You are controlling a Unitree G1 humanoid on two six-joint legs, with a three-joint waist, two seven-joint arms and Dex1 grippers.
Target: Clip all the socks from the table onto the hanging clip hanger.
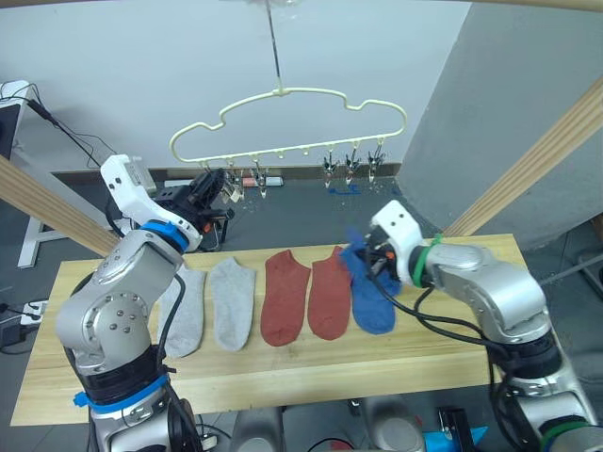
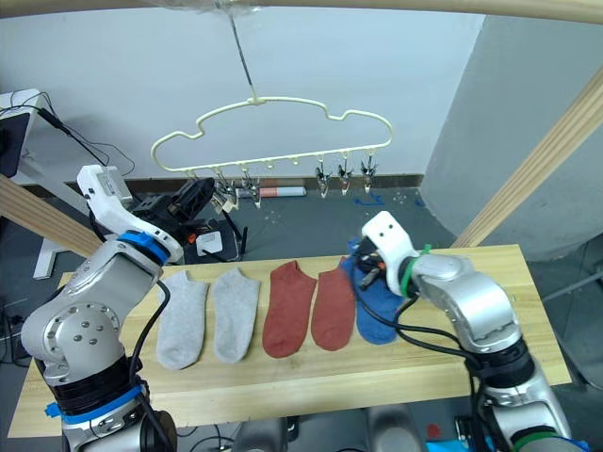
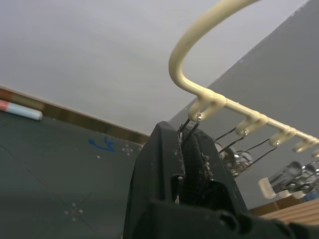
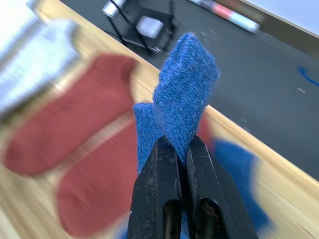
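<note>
Right gripper (image 4: pixel 180 149) pinching blue sock (image 4: pixel 187 94) — table edge

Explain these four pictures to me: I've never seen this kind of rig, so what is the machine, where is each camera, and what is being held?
This is a humanoid robot with two arms, each ending in a two-fingered black gripper. The two wide pictures come from a stereo camera on its head, looking down over the arms. The other two come from cameras on the wrists, looking along each gripper's fingers.

On the table lie two grey socks, two red socks and a blue sock. The right gripper is shut on a second blue sock, lifting it off the table. The left gripper is raised to the clip hanger above the table and is shut on one of its metal clips.
</note>
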